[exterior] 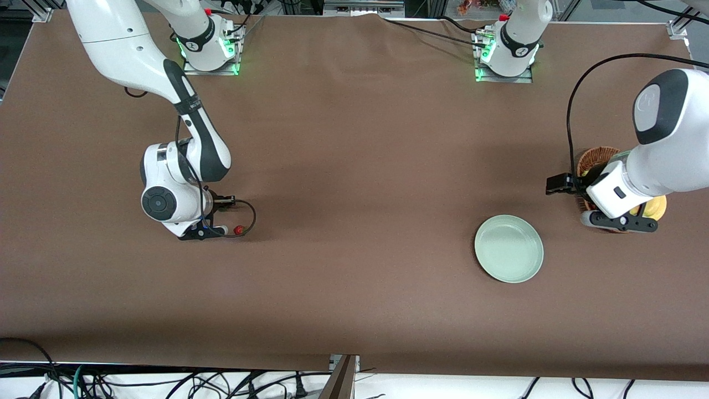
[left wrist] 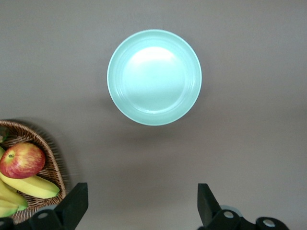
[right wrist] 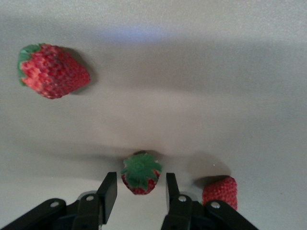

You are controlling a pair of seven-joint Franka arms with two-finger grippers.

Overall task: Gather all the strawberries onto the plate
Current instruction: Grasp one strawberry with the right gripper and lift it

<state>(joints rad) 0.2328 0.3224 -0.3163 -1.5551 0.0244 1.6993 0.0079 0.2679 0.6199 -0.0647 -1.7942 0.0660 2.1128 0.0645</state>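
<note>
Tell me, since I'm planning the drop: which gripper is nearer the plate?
Left. The left gripper hangs open over the table beside the basket; the right gripper straddles a strawberry at the right arm's end.

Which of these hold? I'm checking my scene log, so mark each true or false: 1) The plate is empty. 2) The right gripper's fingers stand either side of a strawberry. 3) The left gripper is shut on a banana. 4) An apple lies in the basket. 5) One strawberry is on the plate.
1) True: the plate holds nothing.
2) True: the right gripper is open with a strawberry between its fingers; two more strawberries lie on the table beside it.
3) False: the left gripper is open and holds nothing, above the table beside the basket.
4) True: the apple lies there with bananas.
5) False: all three are on the table at the right arm's end.
</note>
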